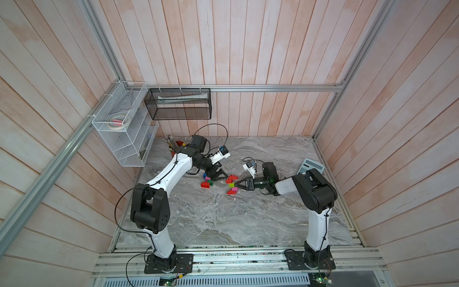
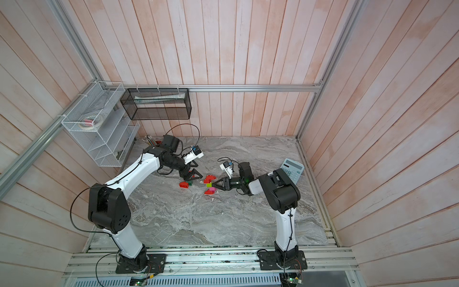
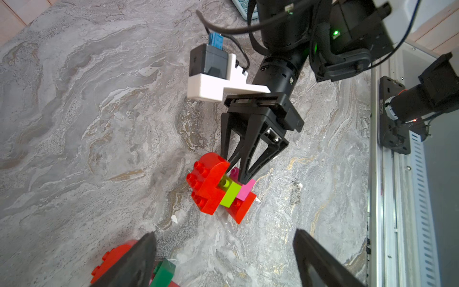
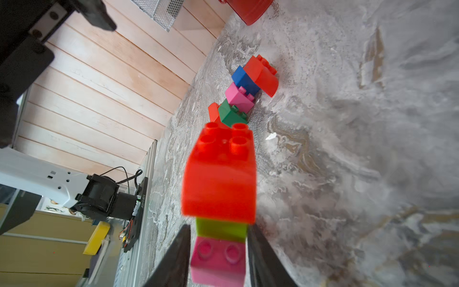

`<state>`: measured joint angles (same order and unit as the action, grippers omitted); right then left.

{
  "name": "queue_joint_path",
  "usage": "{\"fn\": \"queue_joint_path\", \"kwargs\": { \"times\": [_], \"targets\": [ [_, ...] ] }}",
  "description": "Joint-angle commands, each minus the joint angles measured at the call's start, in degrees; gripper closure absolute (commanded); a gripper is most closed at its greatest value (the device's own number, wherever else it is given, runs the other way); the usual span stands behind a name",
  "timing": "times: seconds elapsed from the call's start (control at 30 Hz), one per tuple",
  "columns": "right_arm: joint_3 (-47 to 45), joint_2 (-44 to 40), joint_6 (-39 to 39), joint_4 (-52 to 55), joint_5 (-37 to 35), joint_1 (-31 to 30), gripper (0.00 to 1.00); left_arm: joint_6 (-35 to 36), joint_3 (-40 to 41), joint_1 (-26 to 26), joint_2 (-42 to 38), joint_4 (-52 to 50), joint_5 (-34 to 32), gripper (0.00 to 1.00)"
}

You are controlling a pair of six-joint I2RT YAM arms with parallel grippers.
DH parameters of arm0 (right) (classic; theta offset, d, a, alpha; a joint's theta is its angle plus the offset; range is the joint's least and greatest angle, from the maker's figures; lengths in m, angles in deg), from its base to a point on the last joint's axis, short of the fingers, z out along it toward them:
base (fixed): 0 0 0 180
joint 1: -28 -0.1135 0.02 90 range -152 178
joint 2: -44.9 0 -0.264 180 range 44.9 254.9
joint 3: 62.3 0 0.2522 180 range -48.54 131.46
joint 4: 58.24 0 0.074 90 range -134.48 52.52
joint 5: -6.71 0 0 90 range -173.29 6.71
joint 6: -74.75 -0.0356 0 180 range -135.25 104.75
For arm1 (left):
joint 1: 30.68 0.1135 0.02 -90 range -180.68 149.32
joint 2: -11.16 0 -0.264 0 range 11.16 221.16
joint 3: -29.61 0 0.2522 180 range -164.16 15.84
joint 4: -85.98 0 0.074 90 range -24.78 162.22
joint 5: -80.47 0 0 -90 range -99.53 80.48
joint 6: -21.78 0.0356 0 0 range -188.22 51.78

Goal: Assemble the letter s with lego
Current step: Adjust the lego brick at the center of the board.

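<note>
Grey marble-look tabletop [image 1: 223, 223], whitewashed pinkish plank walls [image 1: 248, 49] on three sides, aluminium frame [image 1: 273, 88] along the edges. Left to right: white wire rack [image 1: 119, 129] and black mesh basket [image 1: 178, 104] hang on the walls. A red cup [image 1: 179, 144] of pencils sits in the corner behind the left gripper [image 1: 219, 177]. That one has its jaws wide with nothing between them, and it hangs well above a joined chain of bricks [image 1: 208, 181]: blue, pink, green and two red, under and behind its tips. Next the stack [image 3: 208, 188], between both grippers and at the tips of the right gripper [image 1: 235, 185]: red arch, lime, pink brick [image 3: 247, 187], red wedge. Right fingers are pinched on the pink brick, and the rest of the stack sticks out past the tips. Can't tell if it sits on the top or just clear of it. Last, calculator [image 1: 311, 166], well behind the right gripper by the wall. Writing: serial print on an arm base plate [image 3: 387, 99], too small to read; calculator keys unreadable.
</note>
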<state>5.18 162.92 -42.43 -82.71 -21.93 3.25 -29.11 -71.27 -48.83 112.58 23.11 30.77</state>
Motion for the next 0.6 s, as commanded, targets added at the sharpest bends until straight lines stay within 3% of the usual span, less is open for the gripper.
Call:
{"fn": "queue_joint_path", "kwargs": {
  "times": [0.0, 0.27, 0.43, 0.57],
  "targets": [
    [3.1, 2.0, -3.1, 6.4, 3.0, 0.8, 0.6, -0.8, -0.6, 0.6, -0.9, -0.5, 1.5, 0.1],
    [4.6, 3.7, -7.6, 3.7, 2.2, 1.2, 0.58, -1.1, 0.0, 1.1, -0.7, -0.1, 1.7, 0.1],
    [3.7, -0.2, -3.4, 8.2, -0.9, 1.1, 0.57, -2.3, 0.4, 1.2, -1.0, 0.6, 0.8, 0.11],
    [-1.6, -4.4, -5.6, 3.1, -3.3, 1.5, 0.52, -6.7, 1.2, 1.1, -2.3, 3.0, -0.8, 0.1]
  ]
}}
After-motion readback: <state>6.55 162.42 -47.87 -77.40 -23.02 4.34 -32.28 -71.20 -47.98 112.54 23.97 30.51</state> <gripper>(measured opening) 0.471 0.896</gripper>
